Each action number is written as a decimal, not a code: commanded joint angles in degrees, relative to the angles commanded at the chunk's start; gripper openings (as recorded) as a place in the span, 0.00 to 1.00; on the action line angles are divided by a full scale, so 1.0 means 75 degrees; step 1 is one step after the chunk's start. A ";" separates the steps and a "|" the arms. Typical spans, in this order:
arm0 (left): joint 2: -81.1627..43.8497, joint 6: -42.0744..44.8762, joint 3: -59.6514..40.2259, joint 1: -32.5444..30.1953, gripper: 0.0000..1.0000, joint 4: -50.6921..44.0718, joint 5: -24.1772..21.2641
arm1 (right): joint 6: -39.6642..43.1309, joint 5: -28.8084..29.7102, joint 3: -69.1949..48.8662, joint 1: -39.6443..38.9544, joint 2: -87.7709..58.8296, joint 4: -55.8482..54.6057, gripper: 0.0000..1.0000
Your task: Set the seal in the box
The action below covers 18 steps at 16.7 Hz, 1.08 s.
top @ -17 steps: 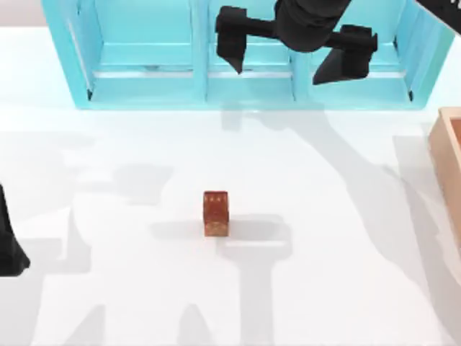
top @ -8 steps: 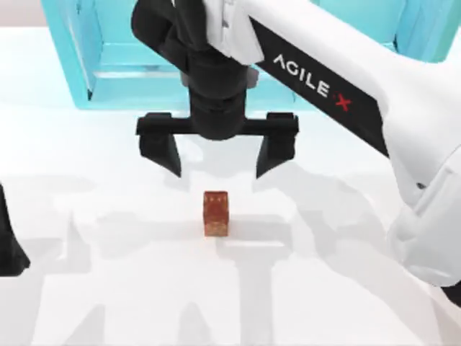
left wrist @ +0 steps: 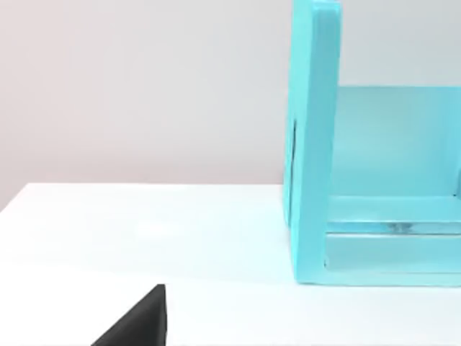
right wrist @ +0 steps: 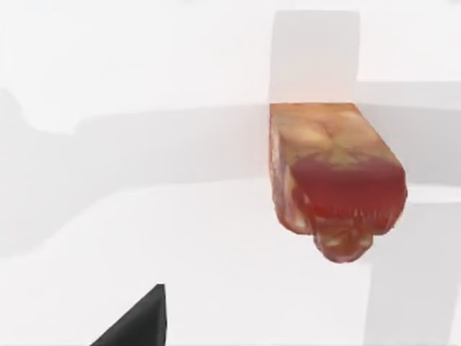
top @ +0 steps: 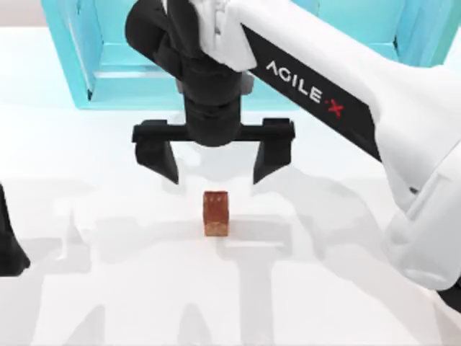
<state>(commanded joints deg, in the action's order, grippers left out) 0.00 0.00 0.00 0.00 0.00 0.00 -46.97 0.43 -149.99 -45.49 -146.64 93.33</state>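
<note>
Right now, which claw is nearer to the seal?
Right. The right claw hangs open just behind the seal; the left claw sits parked at the table's left edge.

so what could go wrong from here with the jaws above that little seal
1. The seal is small and stands upright alone on the table. The right gripper has its jaws spread wide and sits a bit toward the turquoise shelf from it, so an off-centre descent might tip it.
2. The seal sits off to one side in the right wrist view, so closing may catch only a corner.
3. The left gripper is parked at the table's left edge, unlikely to interfere.
</note>
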 joint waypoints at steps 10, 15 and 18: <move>0.0000 0.0000 0.0000 0.0000 1.00 0.0000 0.0000 | -0.0012 -0.0006 0.3375 -0.0035 0.0387 -0.2944 1.00; 0.0000 0.0000 0.0000 0.0000 1.00 0.0000 0.0000 | -0.0020 -0.0007 0.3838 -0.0043 0.0438 -0.3398 1.00; 0.0000 0.0000 0.0000 0.0000 1.00 0.0000 0.0000 | -0.0020 -0.0007 0.3838 -0.0043 0.0438 -0.3398 0.92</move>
<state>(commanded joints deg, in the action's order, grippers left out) 0.00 0.00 0.00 0.00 0.00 0.00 -47.12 0.37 -121.20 -45.82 -143.35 67.84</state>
